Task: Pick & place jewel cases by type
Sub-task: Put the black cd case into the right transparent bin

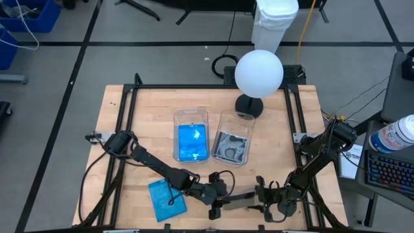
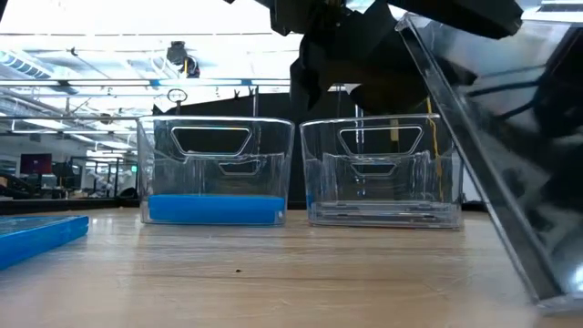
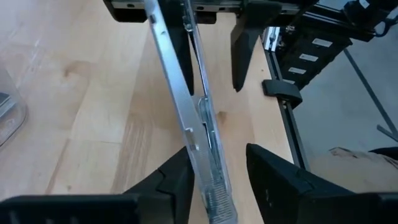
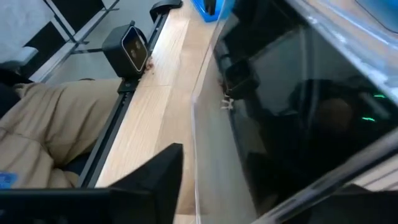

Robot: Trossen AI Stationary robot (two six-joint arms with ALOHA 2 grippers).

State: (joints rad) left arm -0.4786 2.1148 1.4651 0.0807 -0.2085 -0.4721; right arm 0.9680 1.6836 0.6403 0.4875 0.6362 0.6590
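Note:
A clear, dark-backed jewel case (image 3: 186, 106) stands on edge near the table's front edge, tilted, its lower edge (image 2: 545, 299) on the wood. My left gripper (image 3: 217, 186) is open around one end of it. My right gripper (image 3: 211, 50) is open around the other end, its fingers apart from the case on one side. A blue jewel case (image 1: 167, 197) lies flat at the front left. The left tub (image 1: 191, 118) holds blue cases and the right tub (image 1: 234, 123) holds clear ones. My left gripper has one finger (image 3: 174, 183) against one flat face of the case (image 3: 198, 177), near its end; the other finger (image 3: 273, 180) stands a little off the opposite face. The fingers slope downward, along the case. My right gripper: I cannot tell whether it touches the case.
A black lamp stand with a white globe (image 1: 259, 72) stands behind the tubs. A black frame rail (image 3: 283, 118) runs along the table's edge close to the case. A person's tan-clad leg (image 4: 43, 137) shows just beyond the front edge.

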